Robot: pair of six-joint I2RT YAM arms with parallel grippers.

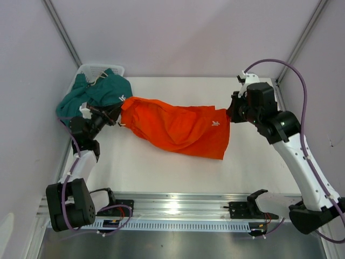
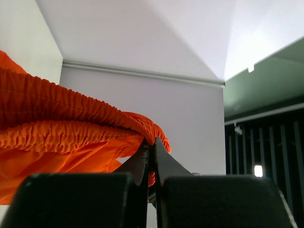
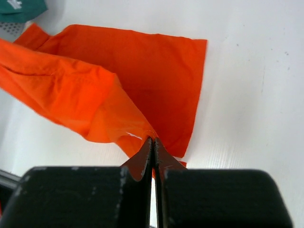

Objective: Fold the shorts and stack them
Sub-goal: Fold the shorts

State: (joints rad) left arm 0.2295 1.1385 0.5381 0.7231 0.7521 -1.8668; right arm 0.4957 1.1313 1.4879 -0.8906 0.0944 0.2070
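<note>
The orange-red shorts [image 1: 178, 128] hang stretched between my two grippers above the white table [image 1: 161, 172]. My left gripper [image 1: 117, 114] is shut on the gathered elastic waistband [image 2: 71, 128] at the left end; its point in the wrist view is [image 2: 153, 141]. At the right end my right gripper [image 1: 230, 113], also [image 3: 153, 140], is shut on a leg hem corner. The lower layer of the orange-red shorts [image 3: 156, 71] sags onto the table. The teal green shorts [image 1: 97, 94] lie crumpled over the basket at the back left, a corner showing in the right wrist view [image 3: 21, 8].
A white mesh basket [image 1: 99, 70] stands in the back left corner under the teal pair. Grey walls close in on the left, back and right. A metal rail [image 1: 178, 208] with the arm bases runs along the near edge.
</note>
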